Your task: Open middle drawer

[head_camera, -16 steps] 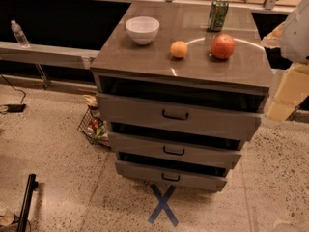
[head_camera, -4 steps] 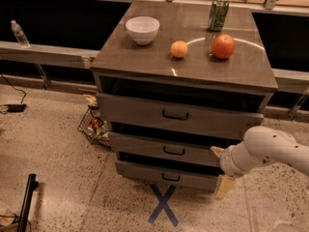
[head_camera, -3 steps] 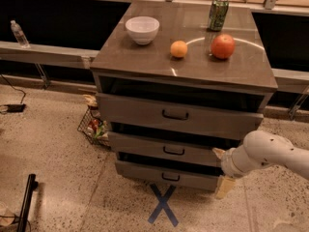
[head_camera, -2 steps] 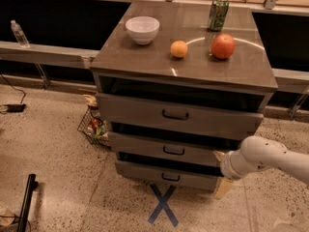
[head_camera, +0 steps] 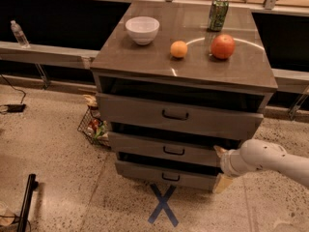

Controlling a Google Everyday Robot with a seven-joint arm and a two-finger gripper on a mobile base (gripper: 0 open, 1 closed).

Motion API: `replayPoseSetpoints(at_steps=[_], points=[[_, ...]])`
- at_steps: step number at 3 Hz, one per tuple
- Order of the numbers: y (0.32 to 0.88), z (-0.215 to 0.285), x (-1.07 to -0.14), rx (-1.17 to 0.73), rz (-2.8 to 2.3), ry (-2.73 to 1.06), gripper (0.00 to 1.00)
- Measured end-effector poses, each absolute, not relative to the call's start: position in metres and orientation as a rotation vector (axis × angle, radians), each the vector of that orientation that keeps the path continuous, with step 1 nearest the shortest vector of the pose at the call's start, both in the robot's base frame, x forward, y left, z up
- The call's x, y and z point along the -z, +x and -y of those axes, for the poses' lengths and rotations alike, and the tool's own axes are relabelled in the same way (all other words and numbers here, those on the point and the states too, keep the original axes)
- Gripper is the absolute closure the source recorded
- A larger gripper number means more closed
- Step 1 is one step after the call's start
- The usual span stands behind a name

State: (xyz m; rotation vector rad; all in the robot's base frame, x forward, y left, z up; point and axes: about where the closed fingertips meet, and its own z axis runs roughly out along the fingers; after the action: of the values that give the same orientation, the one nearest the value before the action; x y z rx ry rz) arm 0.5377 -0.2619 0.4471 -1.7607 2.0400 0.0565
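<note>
Camera view | middle drawer (head_camera: 166, 150): long axis left-right, facing camera | end effector (head_camera: 221, 167): right end, grip unclear

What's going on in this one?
A robot arm is low at the right of a three-drawer cabinet. Its gripper is at the right end of the middle drawer, away from the black handle at its centre. The drawer does not look pulled out yet.
</note>
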Motion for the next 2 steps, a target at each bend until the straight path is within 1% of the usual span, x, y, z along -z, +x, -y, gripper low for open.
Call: replayPoseSetpoints(at_steps=[1, 2], points=[[0.544, 0.263, -0.46, -0.003, -2.026, -1.76, 0.0], [0.56, 0.262, -0.443, -0.008, -2.009, -1.793, 0.0]])
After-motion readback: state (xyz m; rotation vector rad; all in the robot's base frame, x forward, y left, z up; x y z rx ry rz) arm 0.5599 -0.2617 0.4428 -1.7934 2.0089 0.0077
